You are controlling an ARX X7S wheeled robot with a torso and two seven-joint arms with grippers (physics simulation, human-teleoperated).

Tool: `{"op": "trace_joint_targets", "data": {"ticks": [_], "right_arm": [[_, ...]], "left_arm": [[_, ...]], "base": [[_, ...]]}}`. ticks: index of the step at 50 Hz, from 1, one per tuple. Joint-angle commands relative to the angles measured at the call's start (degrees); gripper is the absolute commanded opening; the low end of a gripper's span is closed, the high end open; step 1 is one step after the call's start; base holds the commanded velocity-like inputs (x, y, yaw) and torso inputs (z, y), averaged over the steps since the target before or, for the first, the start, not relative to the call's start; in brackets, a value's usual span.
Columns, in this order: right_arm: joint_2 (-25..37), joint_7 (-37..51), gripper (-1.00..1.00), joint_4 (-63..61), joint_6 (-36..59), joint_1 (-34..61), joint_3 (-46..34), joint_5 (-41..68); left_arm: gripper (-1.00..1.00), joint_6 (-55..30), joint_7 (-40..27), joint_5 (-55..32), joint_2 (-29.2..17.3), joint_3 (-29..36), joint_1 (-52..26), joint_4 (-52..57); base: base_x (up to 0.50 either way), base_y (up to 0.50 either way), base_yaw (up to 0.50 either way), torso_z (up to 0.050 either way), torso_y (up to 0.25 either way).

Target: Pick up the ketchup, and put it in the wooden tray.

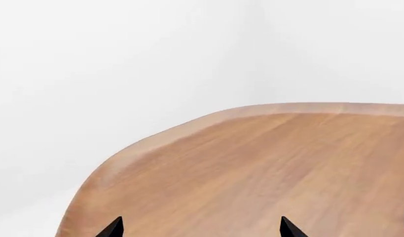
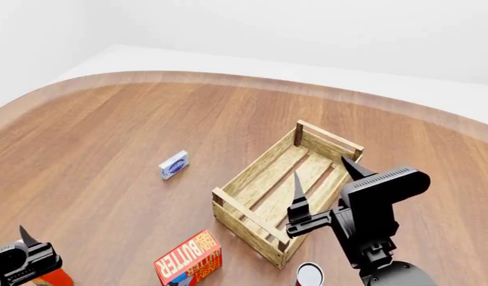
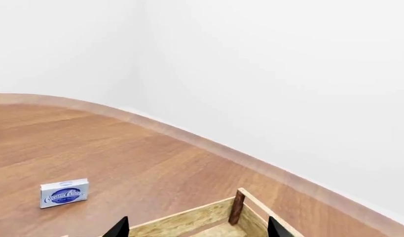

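Ketchup barely in view under the left end effector, wooden tray empty

In head view, left to right: the left end effector [image 2: 25, 250], prongs spread and empty, hangs over a sliver of slim orange-red plastic ketchup bottle [image 2: 53, 279] at the desk [image 2: 108, 149] edge; likely light, slick, squeezable, best pinched mid-body; the pale slatted wooden tray [image 2: 288, 193] sits beneath the open, empty right end effector [image 2: 323, 182]

table [image 2: 108, 137]: brown wood, curved edge | cream cheese box [image 2: 174, 164]: blue-white, lying flat | butter box [image 2: 188, 260]: red-yellow, near edge | can [image 2: 310, 274]: white lid
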Motion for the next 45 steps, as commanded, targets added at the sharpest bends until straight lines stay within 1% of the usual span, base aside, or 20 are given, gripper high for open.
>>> {"op": "trace_joint_targets", "data": {"ticks": [1, 28, 45], "right_arm": [[0.02, 0.23, 1.0, 0.33, -0.14, 0.14, -0.35, 0.01], [0.22, 0.86, 1.0, 0.39, -0.35, -0.02, -0.64, 0.32], [0.62, 1.28, 1.0, -0.03, -0.17, -0.29, -0.5, 0.61]], "left_arm": [[1.0, -2.87, -0.4, -0.56, -0.18, 0.14, 0.01, -1.59], [1.0, -6.66, 0.79, -5.19, 0.21, -0.19, -0.9, -3.81], [1.0, -6.26, 1.51, -5.48, 0.38, 1.46, -2.86, -7.06]], "base": [[0.0, 0.0, 0.0, 0.0, 0.0], [0.0, 0.0, 0.0, 0.0, 0.0], [0.0, 0.0, 0.0, 0.0, 0.0]]}}
